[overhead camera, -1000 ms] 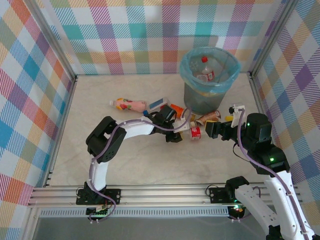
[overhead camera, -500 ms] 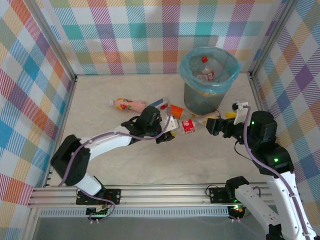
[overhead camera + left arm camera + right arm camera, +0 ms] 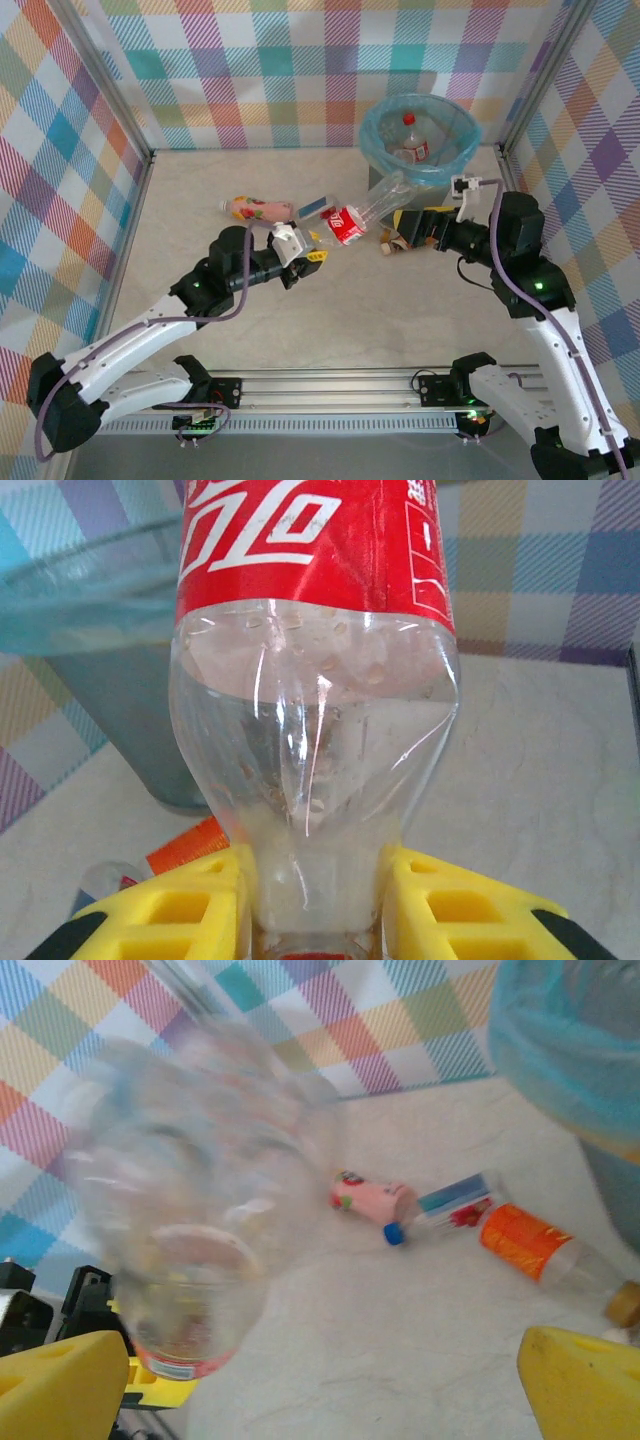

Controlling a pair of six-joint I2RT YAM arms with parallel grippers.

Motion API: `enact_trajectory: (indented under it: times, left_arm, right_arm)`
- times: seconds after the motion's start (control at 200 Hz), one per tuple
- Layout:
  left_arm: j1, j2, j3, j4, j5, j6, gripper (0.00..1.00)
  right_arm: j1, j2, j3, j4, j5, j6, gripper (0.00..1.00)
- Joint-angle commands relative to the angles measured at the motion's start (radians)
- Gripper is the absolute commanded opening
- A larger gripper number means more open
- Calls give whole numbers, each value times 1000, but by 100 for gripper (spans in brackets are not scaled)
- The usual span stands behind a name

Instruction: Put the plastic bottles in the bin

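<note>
Table [image 3: 240, 320]: bin [image 3: 468, 135] at far right corner, red-capped bottle [image 3: 408, 140] already inside. My left gripper [image 3: 312, 248] clamped on neck of cola bottle [image 3: 358, 214], held off table. Its long axis runs base-first toward bin, base just short of near wall. My right gripper [image 3: 320, 1390] spread wide, empty, just beside that base. Left arm carries the load. Pink bottle [image 3: 258, 209] and blue-labelled bottle [image 3: 318, 206] lie near table's middle.

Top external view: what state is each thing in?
Clear plastic bottle with red label, held in the air by its neck.
Left gripper, jaws shut on that bottle.
Right gripper, jaws open.
Round grey bin with blue bag, upright, holding a red-capped bottle.
Pink bottle, lying on the table.
</note>
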State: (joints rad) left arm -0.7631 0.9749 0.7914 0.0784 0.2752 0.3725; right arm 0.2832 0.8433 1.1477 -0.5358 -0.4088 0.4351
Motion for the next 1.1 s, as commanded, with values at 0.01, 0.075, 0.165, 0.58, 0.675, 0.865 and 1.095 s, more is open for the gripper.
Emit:
enact_trajectory:
  times: [0.01, 0.075, 0.165, 0.58, 0.675, 0.865, 1.095]
  left_arm:
    - [6, -50, -21, -27, -3, -24, 0]
    - [6, -69, -26, -34, 9, -24, 0]
    - [6, -77, -24, -58, 21, -19, 0]
    - [5, -74, -5, -104, 128, 7, 0]
    - [2, -77, 0, -108, 127, 11, 0]
    - [2, -77, 11, -112, 110, 19, 0]
    - [4, -86, 28, -130, 62, 15, 20]
  right_arm:
    - [2, 20, 22, 90, -129, 88, 100]
    - [2, 33, 21, 119, -167, 111, 100]
    - [2, 47, 26, 150, -202, 135, 99]
    - [2, 82, 54, 176, -216, 151, 96]
    - [2, 89, 58, 177, -228, 155, 92]
    - [3, 94, 66, 180, -243, 156, 75]
    - [3, 83, 95, 127, -200, 112, 60]
